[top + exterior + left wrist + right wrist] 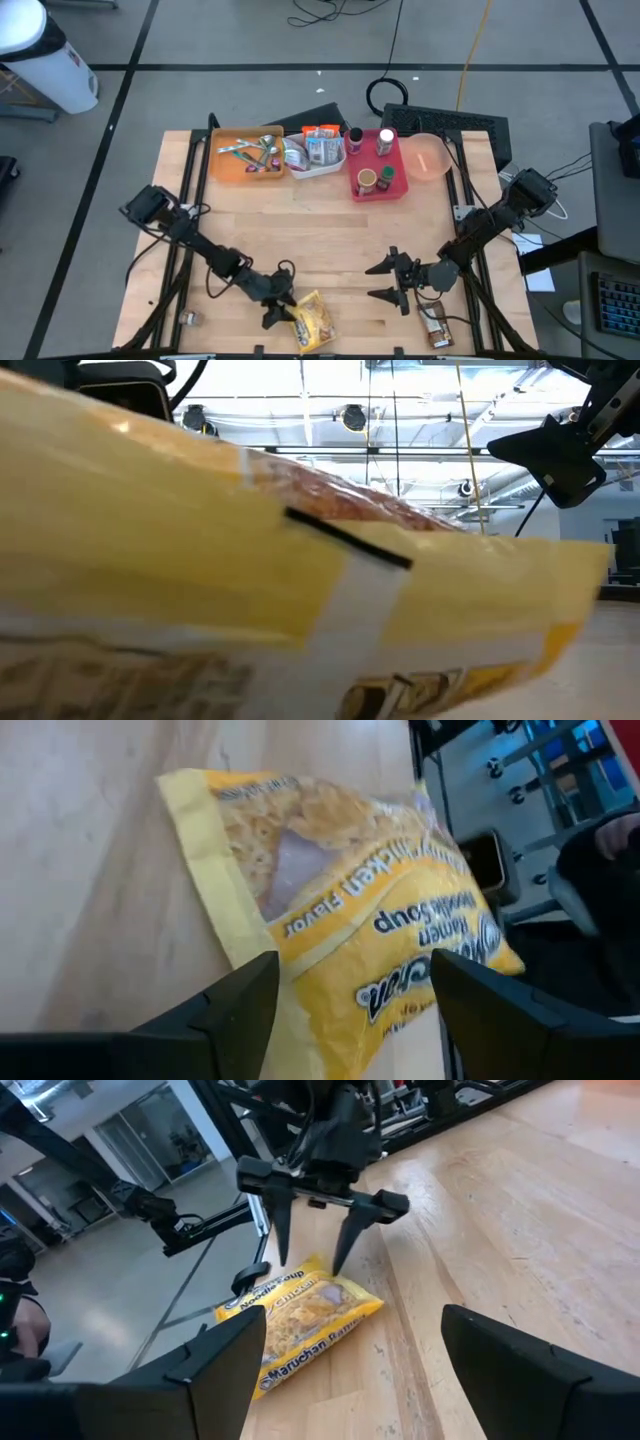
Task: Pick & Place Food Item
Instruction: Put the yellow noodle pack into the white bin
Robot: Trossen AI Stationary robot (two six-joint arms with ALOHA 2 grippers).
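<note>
Honestly, left end effector jaws spread over ramen packet flat on desk, gripping nothing. Tip: lift straight, don't snag wrapper. Right end effector open, idle nearby.

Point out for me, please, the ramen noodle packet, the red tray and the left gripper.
ramen noodle packet [313, 322]: high view, middle of the yellow wrapper.
red tray [399, 188]: high view, its front right rim.
left gripper [312, 1245]: right wrist view, midway between its fingertips, above the packet.
</note>
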